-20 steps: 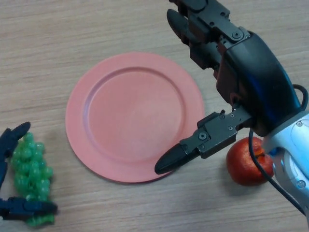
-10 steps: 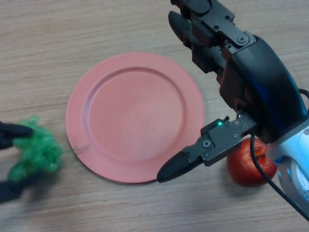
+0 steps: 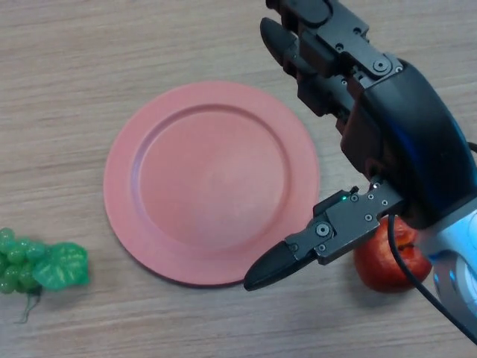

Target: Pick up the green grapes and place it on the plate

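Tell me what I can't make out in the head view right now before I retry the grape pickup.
- Left robot hand: out of frame, so its state is unknown.
- Green grapes: cut off by the left edge; the full bunch isn't visible.
- Red apple: partly covered by the right robot hand.
- Pink plate: its lower right rim sits under that hand's thumb.

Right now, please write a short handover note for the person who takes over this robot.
Left hand: not in view.
Right hand: open, holds nothing, hovering by the right rim of the round pink plate.
The bunch of green plastic grapes lies on the wooden table, left of the plate, apart from it.
A red apple sits under the right hand.
Done: nothing.
Left: pick up the grapes, place them on the plate.
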